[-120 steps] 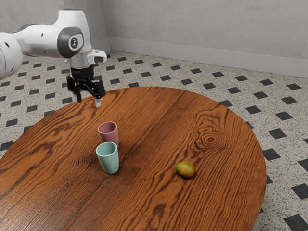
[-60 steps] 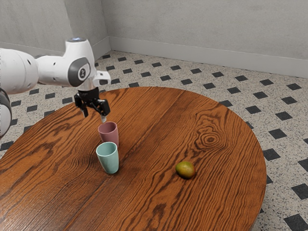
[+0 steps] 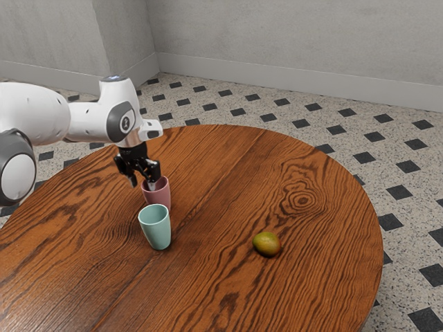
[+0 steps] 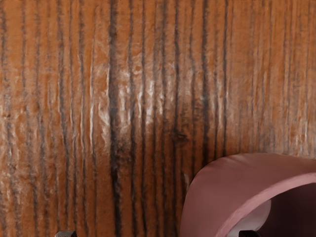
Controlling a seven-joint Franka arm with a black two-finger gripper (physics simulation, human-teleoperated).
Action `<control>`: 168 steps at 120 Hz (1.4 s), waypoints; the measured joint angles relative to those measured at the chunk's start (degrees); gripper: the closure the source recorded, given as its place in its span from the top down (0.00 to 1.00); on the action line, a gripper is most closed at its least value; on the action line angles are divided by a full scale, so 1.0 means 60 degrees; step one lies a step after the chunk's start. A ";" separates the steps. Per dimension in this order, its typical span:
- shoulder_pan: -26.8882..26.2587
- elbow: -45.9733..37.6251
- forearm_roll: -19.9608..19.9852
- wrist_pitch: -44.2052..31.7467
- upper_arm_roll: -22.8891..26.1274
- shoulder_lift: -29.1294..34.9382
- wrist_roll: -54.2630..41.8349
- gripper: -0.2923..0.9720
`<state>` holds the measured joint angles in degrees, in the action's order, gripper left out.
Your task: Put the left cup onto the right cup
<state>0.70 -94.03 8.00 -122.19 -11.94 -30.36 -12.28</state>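
A pink cup (image 3: 158, 194) stands upright on the round wooden table (image 3: 291, 166), and a teal cup (image 3: 155, 227) stands just in front of it, close beside it. My gripper (image 3: 142, 182) hangs open at the pink cup's rim, at its far-left edge in the exterior view. One finger is outside the wall and the other is over the cup's mouth. In the wrist view the pink cup (image 4: 232, 192) shows its rim and hollow close under my hand, with wood grain beyond it.
A green-yellow mango (image 3: 266, 243) lies on the table toward the exterior view's right, well away from the cups. The table edge curves round at the right, with tiled floor beyond.
My arm has come down and forward toward the cups. The gripper has dropped from above the table's far edge to the pink cup's rim. The cups and the mango have not moved.
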 joint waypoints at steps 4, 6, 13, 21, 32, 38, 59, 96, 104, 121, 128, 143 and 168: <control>0.0001 -0.0003 0.0019 -0.0033 0.0015 -0.0001 -0.0009 0.47; 0.0001 -0.0005 0.0026 -0.0049 0.0026 -0.0003 -0.0014 0.44; 0.0000 -0.0017 0.0051 -0.0094 0.0056 -0.0002 -0.0028 0.36; 0.0000 -0.0041 0.0100 -0.0130 0.0069 -0.0002 -0.0043 0.30; 0.0001 -0.0060 0.0167 -0.0162 0.0087 -0.0009 -0.0052 0.23; -0.0001 -0.0063 0.0188 -0.0174 0.0095 -0.0007 -0.0054 0.21; -0.0001 -0.0064 0.0219 -0.0192 0.0202 0.0015 -0.0075 0.17; -0.0027 -0.0345 0.0182 0.0096 0.0218 0.0920 -0.0092 0.15; -0.0035 -0.0740 0.0163 0.0284 0.0218 0.1536 -0.0093 0.15; -0.0123 -0.1692 0.0114 0.0745 0.0217 0.3051 -0.0094 0.15; -0.0199 -0.1957 0.0092 0.0947 0.0217 0.3570 -0.0094 0.15; -0.0400 -0.2363 0.0055 0.1311 0.0216 0.4443 -0.0098 0.15; -0.0769 -0.3164 0.0034 0.1795 0.0235 0.5209 -0.0115 0.15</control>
<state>-3.91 -113.01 8.20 -111.42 -10.53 0.90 -12.97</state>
